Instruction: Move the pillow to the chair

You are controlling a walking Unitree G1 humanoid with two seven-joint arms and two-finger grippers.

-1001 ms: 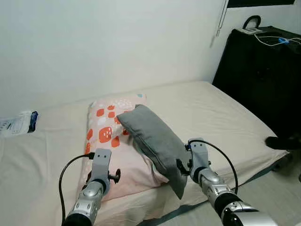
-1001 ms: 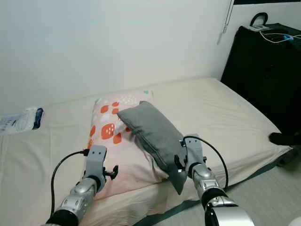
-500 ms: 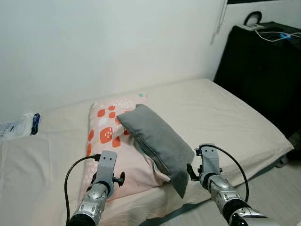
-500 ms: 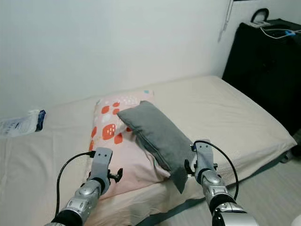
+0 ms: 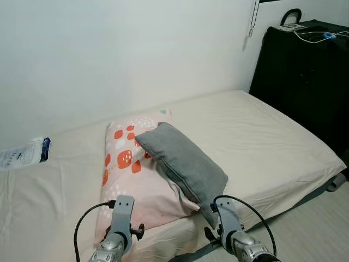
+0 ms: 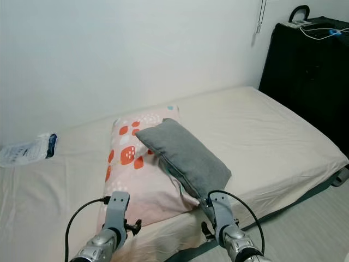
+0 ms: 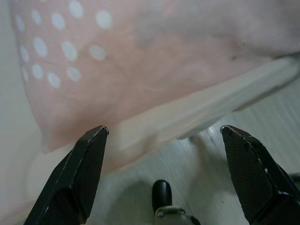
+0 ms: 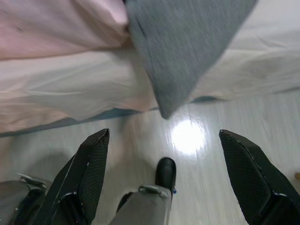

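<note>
Left eye view: two pillows lie on the bed (image 5: 272,136), a grey pillow (image 5: 184,165) slanting from far-left to near-right across a pink patterned pillow (image 5: 133,180), its near corner overhanging the mattress edge. Right gripper (image 8: 161,183) sits just near of that corner and closer to it, fingers spread wide, holding nothing; left gripper (image 7: 161,180), equally wide and empty, faces the pink pillow's near edge. One white packet (image 5: 24,153) lies far left.
</note>
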